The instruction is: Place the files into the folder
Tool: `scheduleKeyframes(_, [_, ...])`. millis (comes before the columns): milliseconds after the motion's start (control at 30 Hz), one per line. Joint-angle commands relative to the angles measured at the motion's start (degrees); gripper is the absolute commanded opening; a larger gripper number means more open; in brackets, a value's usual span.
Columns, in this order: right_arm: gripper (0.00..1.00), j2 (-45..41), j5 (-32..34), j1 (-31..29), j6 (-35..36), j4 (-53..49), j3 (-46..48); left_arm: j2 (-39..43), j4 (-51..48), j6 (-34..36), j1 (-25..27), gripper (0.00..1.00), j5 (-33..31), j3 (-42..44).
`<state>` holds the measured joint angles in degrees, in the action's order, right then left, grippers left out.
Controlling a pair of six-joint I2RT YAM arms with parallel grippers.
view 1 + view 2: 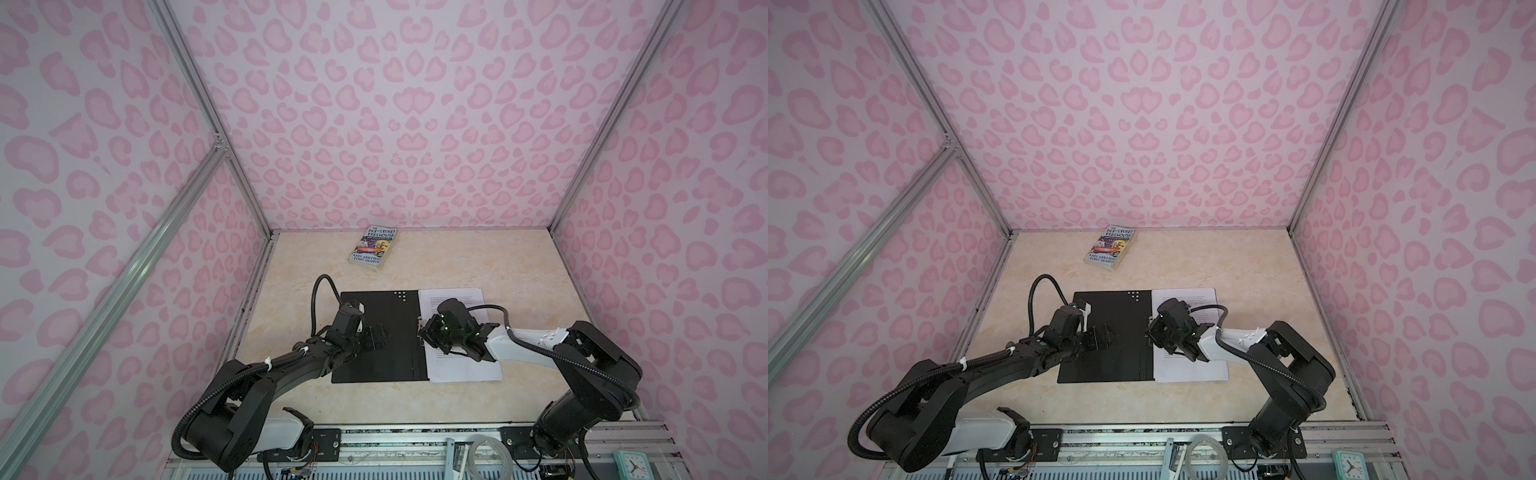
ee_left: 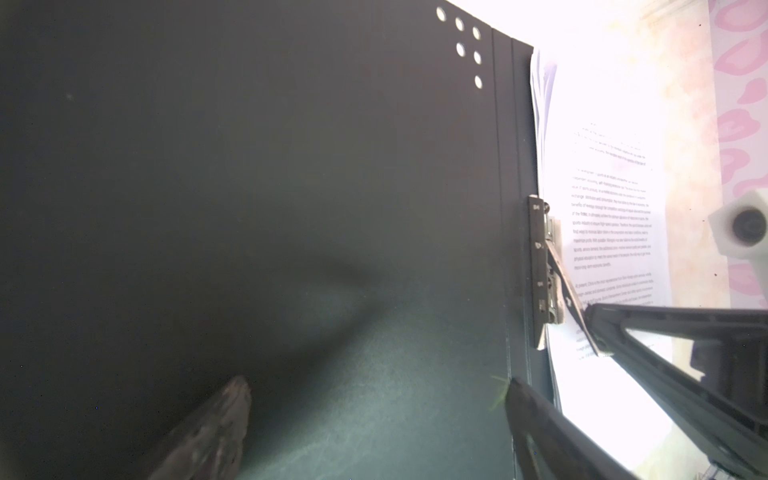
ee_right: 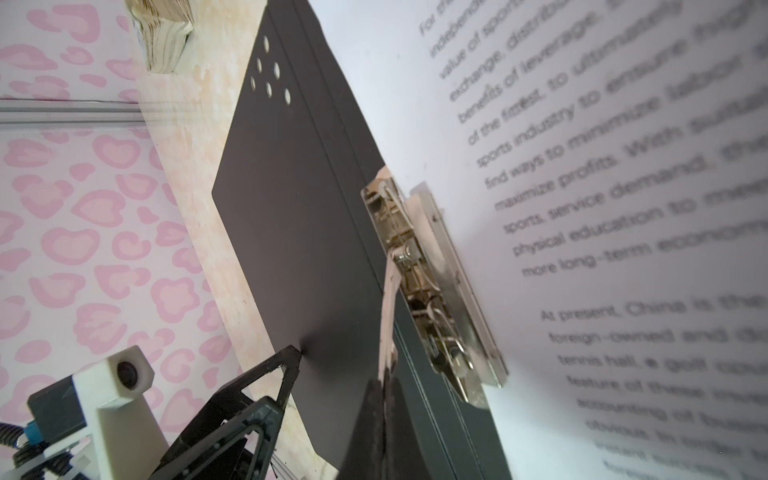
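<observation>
The folder (image 1: 395,316) (image 1: 1125,316) lies open and flat on the table, black inside up, with white dots at a far corner. The files (image 1: 457,370) (image 1: 1187,370) (image 3: 602,208), white sheets of black text, lie on its right half beside the metal spine clip (image 3: 428,282) (image 2: 544,266). My right gripper (image 1: 422,332) (image 1: 1148,332) (image 3: 384,374) is shut on the clip's thin lever (image 3: 388,299), which stands raised off the spine. My left gripper (image 1: 384,334) (image 1: 1111,334) (image 2: 376,384) is open, its fingertips spread on the left flap (image 2: 291,166).
A colourful paperback book (image 1: 372,248) (image 1: 1111,248) lies at the back of the table, left of centre. Pink patterned walls close in three sides. On the front rail sit a tape roll (image 1: 490,457) and a small clock (image 1: 631,465).
</observation>
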<state>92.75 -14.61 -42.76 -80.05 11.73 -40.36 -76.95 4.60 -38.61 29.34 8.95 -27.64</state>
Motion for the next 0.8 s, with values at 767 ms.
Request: scheduleKeyframes(767, [0.0,1.8,9.1,-2.6,12.8,-4.2,11.3,-3.3,-6.9,-4.4,-1.3,0.98,-4.0,0.4])
